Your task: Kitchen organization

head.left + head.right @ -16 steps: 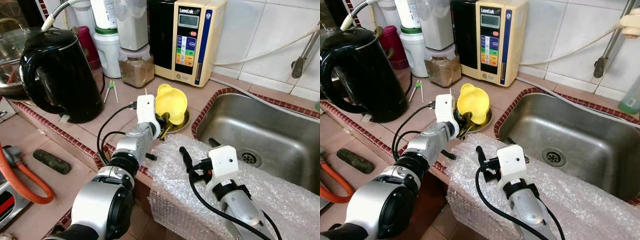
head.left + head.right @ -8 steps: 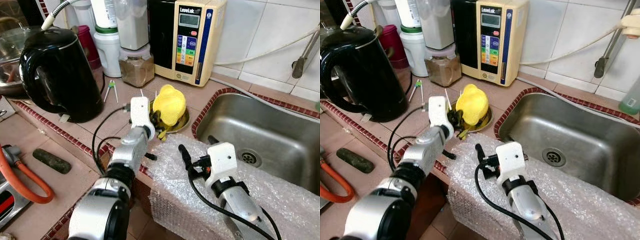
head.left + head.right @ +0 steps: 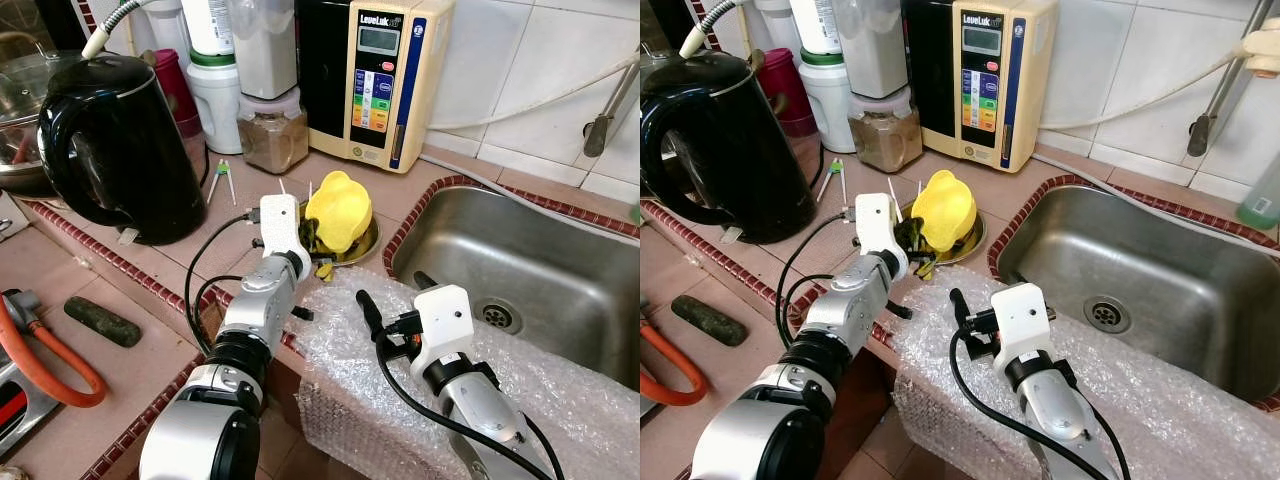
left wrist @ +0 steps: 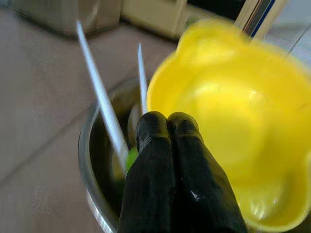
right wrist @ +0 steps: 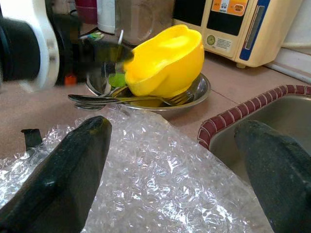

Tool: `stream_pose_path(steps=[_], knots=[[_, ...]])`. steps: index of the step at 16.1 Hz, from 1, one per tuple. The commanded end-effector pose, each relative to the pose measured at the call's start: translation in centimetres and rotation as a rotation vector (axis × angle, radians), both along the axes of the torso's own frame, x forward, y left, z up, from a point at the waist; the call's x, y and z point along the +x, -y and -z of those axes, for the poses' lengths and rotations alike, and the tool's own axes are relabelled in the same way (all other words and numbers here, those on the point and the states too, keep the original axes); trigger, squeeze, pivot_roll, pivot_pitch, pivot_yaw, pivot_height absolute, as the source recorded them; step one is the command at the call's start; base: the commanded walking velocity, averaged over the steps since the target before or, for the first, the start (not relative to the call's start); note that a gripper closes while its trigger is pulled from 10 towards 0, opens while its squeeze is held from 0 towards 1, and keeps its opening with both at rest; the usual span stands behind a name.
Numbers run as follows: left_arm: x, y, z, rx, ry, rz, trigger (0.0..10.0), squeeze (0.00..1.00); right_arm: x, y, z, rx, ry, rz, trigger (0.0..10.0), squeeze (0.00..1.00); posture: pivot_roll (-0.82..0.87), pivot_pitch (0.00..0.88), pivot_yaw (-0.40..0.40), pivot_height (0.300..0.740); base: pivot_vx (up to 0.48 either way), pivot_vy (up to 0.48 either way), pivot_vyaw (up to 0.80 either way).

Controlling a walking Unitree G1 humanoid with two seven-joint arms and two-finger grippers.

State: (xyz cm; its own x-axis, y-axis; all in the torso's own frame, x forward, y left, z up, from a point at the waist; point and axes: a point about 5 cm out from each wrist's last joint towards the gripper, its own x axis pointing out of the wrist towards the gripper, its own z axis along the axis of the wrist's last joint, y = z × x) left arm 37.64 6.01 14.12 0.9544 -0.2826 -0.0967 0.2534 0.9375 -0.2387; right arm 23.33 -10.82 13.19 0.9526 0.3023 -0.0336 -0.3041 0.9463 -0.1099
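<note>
At frame centre, the yellow flower-shaped plastic bowl (image 3: 341,209) is seen tilted in the shallow steel dish (image 3: 966,240), with the left gripper (image 4: 167,127) in front of it, fingers pressed together at its rim, while the right gripper (image 5: 175,170) is held spread wide over the bubble wrap (image 3: 560,385).

1. One yellow bowl (image 3: 341,208), tilted in one steel dish (image 5: 197,92).
2. Two white sticks (image 4: 99,92) standing in that dish; the cutlery across it blurs together, so its number cannot be told.
3. One black kettle (image 3: 115,150).
4. One water machine (image 3: 375,75) at the tiled wall.
5. One jar of brown powder (image 3: 272,135), with several bottles and tubs behind it, too crowded to count surely.
6. One steel sink (image 3: 530,270).
7. One sheet of bubble wrap (image 3: 370,370) over the worktop (image 3: 150,290) edge.
8. One orange hose (image 3: 45,355).
9. Two robot arms, so one left hand (image 3: 309,236) and one right hand (image 3: 390,312).
</note>
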Motion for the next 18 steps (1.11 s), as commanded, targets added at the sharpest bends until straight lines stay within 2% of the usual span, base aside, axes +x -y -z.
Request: stream_pose_path(steps=[1, 4, 8, 9, 10, 11, 15, 16, 17, 18], knots=[[0.1, 0.2, -2.5, -0.02, 0.157, 0.034, 0.0, 0.0, 0.0, 0.1, 0.1, 0.006, -0.008, 0.009, 10.0, 0.0, -0.02, 0.0, 0.04, 0.74, 0.0, 0.0, 0.0], [-0.7, 0.5, -3.2, -0.022, 0.251, 0.125, 0.0, 0.0, 0.2, -0.1, 0.0, 0.016, 0.002, 0.013, 10.0, 0.0, -0.02, 0.0, 0.042, 0.74, 0.0, 0.0, 0.0], [-2.3, 0.1, -3.1, 0.067, 0.349, 0.243, 0.0, 0.0, 0.2, -0.1, -0.1, 0.017, 0.002, 0.014, 10.0, 0.0, -0.01, 0.0, 0.044, 0.74, 0.0, 0.0, 0.0], [-2.9, 0.3, -3.4, 0.072, 0.375, 0.284, 6.9, 0.0, 0.1, 0.0, 0.0, 0.018, 0.001, 0.014, 10.0, 0.0, -0.01, 0.0, 0.045, 0.74, 0.0, 0.0, 0.0], [-3.2, 0.3, -3.4, 0.074, 0.377, 0.286, 10.0, 0.0, 0.0, 0.0, 0.1, 0.018, -0.002, 0.017, 10.0, 0.0, 0.0, 0.001, 0.047, 0.74, 0.0, 0.0, 0.0], [-3.4, 0.2, -3.2, 0.048, 0.342, 0.283, 10.0, 1.0, -0.2, 0.1, 0.2, 0.019, -0.008, 0.02, 10.0, 0.0, 0.0, 0.007, 0.048, 0.74, 0.0, 0.0, 0.0], [-4.1, -1.0, -2.4, -0.012, 0.199, 0.211, 10.0, 1.0, -0.8, -0.2, 0.5, 0.021, -0.017, 0.015, 10.0, 0.0, 0.01, 0.017, 0.054, 0.74, 0.0, 0.0, 0.0], [-4.2, -1.0, -2.4, -0.012, 0.191, 0.215, 10.0, 1.0, -0.8, -0.2, 0.5, 0.02, -0.017, 0.015, 10.0, 0.0, 0.01, 0.018, 0.054, 0.74, 0.0, 0.0, 0.0], [-4.3, -1.0, -2.2, -0.078, 0.102, 0.193, 10.0, 1.0, -0.8, -0.3, 0.5, 0.023, -0.02, 0.013, 10.0, 0.0, 0.01, 0.023, 0.055, 0.74, 0.0, 0.0, 0.0], [-4.3, -0.7, -2.1, -0.095, 0.068, 0.19, 10.0, 1.0, -0.9, -0.4, 0.5, 0.024, -0.021, 0.01, 10.0, 0.0, 0.01, 0.031, 0.056, 0.74, 0.0, 0.0, 0.0]])
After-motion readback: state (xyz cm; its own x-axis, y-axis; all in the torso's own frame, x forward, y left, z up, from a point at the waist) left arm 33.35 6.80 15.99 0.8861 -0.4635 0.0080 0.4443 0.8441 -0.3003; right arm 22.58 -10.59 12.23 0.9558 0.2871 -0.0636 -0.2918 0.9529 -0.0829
